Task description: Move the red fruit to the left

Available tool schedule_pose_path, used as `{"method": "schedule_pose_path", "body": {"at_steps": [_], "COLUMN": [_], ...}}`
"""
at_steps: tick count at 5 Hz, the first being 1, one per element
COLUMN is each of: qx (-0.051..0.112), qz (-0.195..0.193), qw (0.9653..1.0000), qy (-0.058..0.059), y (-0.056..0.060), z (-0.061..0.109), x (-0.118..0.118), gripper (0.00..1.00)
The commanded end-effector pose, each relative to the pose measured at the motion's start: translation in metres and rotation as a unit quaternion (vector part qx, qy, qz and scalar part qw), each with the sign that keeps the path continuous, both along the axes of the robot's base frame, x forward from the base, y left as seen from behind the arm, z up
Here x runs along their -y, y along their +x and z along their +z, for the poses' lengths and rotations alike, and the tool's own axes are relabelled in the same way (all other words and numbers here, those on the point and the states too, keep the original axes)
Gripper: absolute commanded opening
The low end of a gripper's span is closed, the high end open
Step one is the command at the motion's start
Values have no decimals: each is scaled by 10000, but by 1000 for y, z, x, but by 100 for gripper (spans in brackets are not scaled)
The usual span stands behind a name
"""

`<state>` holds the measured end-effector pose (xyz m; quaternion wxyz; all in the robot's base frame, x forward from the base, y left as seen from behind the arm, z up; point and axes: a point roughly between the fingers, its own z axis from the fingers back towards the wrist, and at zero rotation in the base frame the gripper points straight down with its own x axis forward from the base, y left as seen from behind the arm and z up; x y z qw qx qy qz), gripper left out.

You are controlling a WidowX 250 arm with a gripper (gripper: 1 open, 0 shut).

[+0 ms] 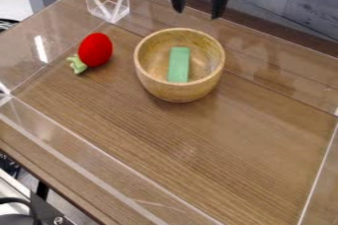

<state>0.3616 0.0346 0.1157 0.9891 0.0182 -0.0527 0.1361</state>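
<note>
The red fruit (94, 48), a small bright red strawberry-like toy with a green stem end at its lower left, lies on the wooden table near the left side. My gripper (196, 10) hangs at the top of the view, behind the wooden bowl (180, 64) and well to the right of the fruit. Its two black fingers point down, stand apart and hold nothing.
A flat green block (179, 64) lies inside the bowl. Clear acrylic walls (106, 5) ring the table, with a corner piece at the back left. Bare wood (199, 150) stretches across the front half.
</note>
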Motion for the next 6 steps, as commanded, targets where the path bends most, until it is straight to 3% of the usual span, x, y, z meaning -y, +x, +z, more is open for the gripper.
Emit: {"method": "schedule_pose_path", "body": {"at_steps": [1, 2, 3, 4, 5, 6], "qx": [230, 230, 122, 48, 111, 187], "qz": [-187, -387, -579, -469, -270, 39], "qw": [9996, 9990, 9982, 9989, 9995, 9998], "qy": [37, 67, 38, -11, -94, -101], "y": [9, 9, 1, -5, -14, -40], "z": [4, -5, -2, -10, -7, -7], "x": [0, 2, -2, -17, -47, -87], "gripper": [100, 100, 100, 100, 100, 100]}}
